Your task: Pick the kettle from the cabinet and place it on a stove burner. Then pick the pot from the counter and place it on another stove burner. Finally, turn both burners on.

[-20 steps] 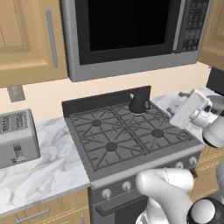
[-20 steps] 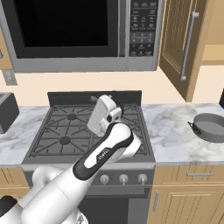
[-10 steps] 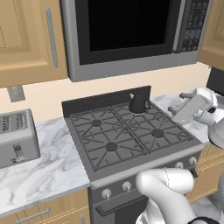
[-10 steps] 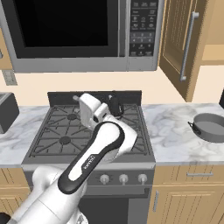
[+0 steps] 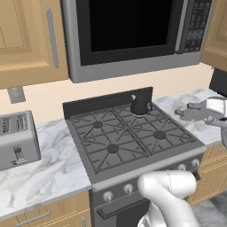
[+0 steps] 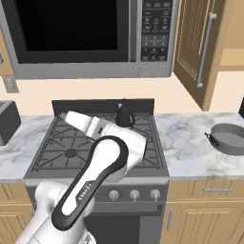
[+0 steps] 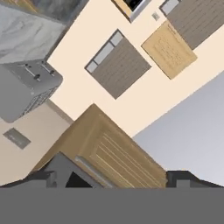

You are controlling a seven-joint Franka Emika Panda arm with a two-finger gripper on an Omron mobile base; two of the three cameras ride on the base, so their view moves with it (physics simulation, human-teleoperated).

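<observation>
Kettle (image 6: 125,116) sits on rear right burner (image 5: 141,110). Pot (image 6: 231,138) waits on counter (image 6: 190,139), well to gripper's (image 6: 66,117) right. Fingers spread wide, empty, aimed away; arm must swing back rightwards.

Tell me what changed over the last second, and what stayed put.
The arm swung its hand away from the kettle on the back burner, and the gripper now points left over the stove, open and empty. The kettle and the pot on the counter stayed where they were.
</observation>
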